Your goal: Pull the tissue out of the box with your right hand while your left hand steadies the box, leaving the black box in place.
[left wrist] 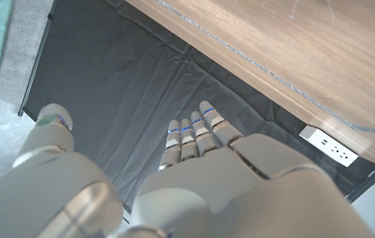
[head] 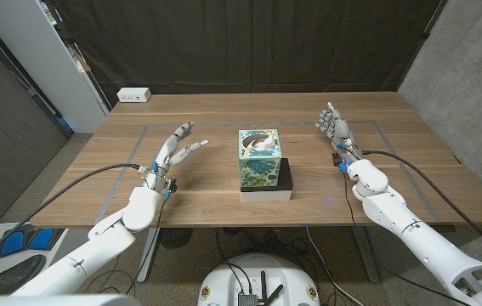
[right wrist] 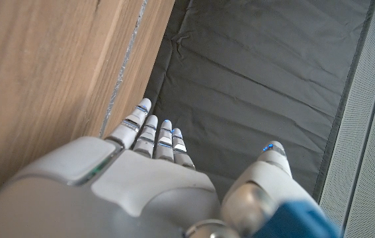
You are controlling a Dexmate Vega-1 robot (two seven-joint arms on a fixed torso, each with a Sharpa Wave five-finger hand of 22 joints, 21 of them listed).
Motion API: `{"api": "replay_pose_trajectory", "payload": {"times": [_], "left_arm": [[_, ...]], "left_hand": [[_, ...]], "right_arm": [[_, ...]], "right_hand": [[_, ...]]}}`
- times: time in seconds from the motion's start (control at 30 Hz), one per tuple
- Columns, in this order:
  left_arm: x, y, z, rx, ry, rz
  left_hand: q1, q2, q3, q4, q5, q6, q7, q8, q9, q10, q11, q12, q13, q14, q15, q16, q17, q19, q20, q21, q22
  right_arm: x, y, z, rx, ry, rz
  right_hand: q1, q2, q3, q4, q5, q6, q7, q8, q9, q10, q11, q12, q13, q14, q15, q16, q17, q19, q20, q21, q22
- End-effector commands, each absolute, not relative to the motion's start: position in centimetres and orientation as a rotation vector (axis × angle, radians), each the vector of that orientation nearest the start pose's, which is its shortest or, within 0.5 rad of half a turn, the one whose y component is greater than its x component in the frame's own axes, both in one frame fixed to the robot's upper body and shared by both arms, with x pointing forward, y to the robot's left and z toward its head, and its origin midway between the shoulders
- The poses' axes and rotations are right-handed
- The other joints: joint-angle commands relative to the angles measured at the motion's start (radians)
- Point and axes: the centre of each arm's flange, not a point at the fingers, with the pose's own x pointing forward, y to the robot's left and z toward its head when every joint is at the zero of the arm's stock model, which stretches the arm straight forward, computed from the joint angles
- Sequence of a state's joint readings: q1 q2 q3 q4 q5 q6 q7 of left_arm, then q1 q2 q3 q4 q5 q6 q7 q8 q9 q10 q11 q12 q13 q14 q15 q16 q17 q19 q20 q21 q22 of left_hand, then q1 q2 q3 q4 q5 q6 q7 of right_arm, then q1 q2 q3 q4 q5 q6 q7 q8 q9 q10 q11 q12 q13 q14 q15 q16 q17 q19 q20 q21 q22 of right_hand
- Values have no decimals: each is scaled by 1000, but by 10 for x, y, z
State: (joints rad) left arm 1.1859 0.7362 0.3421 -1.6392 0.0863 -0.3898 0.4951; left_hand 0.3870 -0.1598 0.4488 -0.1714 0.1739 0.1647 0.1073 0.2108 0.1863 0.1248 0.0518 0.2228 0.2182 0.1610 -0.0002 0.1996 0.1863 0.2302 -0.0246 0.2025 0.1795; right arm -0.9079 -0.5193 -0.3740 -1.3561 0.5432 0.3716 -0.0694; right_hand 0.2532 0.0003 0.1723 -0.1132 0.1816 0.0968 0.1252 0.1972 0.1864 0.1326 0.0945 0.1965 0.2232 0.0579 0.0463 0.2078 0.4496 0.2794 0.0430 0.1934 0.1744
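The tissue box (head: 259, 159) is a cube with a teal-and-green leafy print and a bit of white tissue (head: 263, 140) poking out the top. It sits on a flat black box (head: 280, 181) on the desk (head: 215, 204), between the two hands. The left hand (head: 176, 148) and right hand (head: 335, 127) are both empty, fingers spread, well apart from it.

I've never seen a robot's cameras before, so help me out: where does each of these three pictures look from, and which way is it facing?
Head view: from the robot's head, down over the wooden table, tissue box, black box, left hand and right hand.
Left wrist view: along the left hand's palm toward a dark curtain.
Right wrist view: along the right hand's palm, same curtain.
Shared: table, curtain; head and left wrist views share the white power strip.
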Motion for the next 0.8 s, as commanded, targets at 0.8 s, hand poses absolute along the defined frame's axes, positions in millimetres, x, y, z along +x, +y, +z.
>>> {"api": "replay_pose_trajectory", "payload": {"times": [0.8], "left_arm": [[474,284,-120,630,-925,-17]], "left_hand": [[9,8,-6,6,7,20,4,3,2,18,2,6,2,21,12,5,2,22,11,7,2]], "right_arm": [[633,-275,-42,-45,-640,121]], "right_hand": [[-7,1,1,-11,2,2,8,4,2,7,-2,8,-4,11,-2,9,-6,6,-4,8,2]]}}
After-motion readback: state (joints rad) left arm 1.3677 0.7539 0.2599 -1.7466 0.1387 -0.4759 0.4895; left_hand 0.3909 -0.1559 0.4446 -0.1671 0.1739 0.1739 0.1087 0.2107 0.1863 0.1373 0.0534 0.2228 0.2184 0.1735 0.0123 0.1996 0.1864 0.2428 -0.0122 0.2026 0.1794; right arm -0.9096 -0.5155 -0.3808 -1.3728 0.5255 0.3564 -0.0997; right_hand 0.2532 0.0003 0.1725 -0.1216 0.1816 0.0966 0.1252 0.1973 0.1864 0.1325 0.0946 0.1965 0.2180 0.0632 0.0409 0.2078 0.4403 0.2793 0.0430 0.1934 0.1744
